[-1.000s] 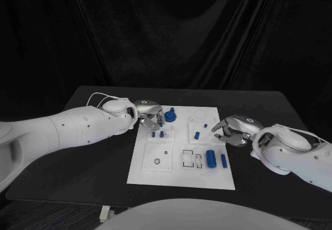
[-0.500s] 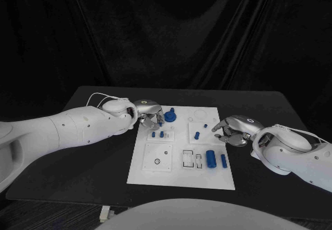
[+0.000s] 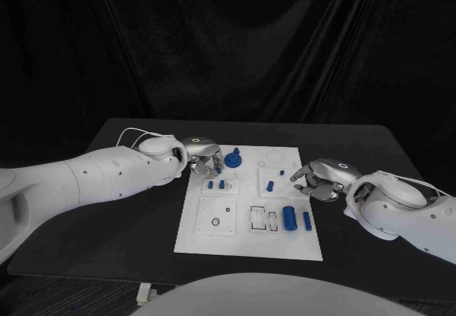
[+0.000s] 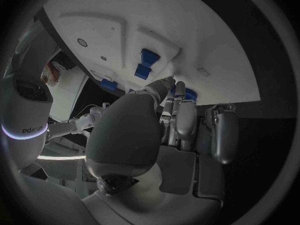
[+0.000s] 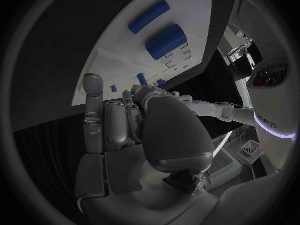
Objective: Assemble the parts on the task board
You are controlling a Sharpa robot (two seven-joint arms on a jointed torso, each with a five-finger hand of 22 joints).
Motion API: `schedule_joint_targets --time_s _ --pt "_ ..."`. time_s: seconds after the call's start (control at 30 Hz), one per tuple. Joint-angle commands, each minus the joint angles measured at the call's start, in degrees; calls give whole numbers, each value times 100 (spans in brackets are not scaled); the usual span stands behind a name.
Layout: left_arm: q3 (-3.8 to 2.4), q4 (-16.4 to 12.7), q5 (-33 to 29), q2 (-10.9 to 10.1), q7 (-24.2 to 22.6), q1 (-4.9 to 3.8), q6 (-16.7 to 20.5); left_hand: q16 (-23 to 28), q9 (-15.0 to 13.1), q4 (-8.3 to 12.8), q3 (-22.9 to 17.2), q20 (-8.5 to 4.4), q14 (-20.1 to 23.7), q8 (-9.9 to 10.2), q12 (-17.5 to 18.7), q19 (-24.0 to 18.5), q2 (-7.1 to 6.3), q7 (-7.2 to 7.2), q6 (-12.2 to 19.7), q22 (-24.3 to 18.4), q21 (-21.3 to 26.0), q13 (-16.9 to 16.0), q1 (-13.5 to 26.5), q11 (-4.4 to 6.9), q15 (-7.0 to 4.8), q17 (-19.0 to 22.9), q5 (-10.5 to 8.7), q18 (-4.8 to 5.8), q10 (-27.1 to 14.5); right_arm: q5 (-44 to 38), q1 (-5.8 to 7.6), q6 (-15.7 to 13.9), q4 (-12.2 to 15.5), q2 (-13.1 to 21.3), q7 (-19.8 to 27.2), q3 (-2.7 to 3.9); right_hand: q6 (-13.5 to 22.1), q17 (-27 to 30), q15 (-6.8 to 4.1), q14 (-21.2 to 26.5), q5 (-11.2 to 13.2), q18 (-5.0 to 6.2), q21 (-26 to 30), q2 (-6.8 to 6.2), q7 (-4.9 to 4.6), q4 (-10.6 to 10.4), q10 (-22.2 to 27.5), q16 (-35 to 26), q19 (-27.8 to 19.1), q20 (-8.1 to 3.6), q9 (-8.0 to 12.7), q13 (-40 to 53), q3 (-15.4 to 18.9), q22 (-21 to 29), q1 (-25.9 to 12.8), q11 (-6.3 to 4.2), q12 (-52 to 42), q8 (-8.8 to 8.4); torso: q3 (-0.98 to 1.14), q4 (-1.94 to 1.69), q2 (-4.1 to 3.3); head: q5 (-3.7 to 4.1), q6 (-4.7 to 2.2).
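While the white task board (image 3: 249, 224) lies flat mid-surface, I count two blue cylinders (image 3: 290, 218) lying near its right edge, one thick, one thin, and small blue pegs (image 3: 217, 185) standing further up. My left hand (image 3: 205, 160) hangs over the board's upper left corner beside a round blue part (image 3: 234, 158); whether it grips anything, I cannot tell. My right hand (image 3: 321, 180), fingers curled, sits at the right edge, grasp unclear. The surface (image 3: 124, 217) is matte black.
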State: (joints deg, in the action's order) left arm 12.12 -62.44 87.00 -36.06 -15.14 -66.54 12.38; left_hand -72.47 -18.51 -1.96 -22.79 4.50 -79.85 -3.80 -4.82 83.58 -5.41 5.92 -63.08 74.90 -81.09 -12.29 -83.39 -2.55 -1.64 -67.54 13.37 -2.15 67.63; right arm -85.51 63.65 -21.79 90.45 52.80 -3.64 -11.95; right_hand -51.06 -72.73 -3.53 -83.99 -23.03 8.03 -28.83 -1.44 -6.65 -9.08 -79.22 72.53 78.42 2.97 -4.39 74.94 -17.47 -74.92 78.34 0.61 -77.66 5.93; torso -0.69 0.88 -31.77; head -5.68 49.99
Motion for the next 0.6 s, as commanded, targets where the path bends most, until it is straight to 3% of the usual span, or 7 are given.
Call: schedule_joint_targets --time_s 0.03,0.6 --pt "2 5 -12 10 -16 20 -15 34 -9 32 -11 12 45 -16 22 -29 -1 -16 -46 1204 27 5 -28 -16 -11 10 16 -16 15 -9 -17 37 2 1 -70 3 -45 7 32 -183 -30 81 14 -28 -7 1 21 -27 -19 0 7 1 -39 -296 -27 7 37 -15 -2 3 1 -17 1" --pt "2 -11 -12 44 -20 21 -221 78 -3 28 -6 15 78 -12 32 -71 -6 -20 -41 1185 83 14 -5 -14 -6 65 2 -29 14 -9 -24 44 -5 -14 -82 3 -47 13 33 -181 -32 84 38 -20 -8 8 22 -34 -23 1 7 -5 -56 -291 -28 8 43 -16 2 -3 0 -16 1"
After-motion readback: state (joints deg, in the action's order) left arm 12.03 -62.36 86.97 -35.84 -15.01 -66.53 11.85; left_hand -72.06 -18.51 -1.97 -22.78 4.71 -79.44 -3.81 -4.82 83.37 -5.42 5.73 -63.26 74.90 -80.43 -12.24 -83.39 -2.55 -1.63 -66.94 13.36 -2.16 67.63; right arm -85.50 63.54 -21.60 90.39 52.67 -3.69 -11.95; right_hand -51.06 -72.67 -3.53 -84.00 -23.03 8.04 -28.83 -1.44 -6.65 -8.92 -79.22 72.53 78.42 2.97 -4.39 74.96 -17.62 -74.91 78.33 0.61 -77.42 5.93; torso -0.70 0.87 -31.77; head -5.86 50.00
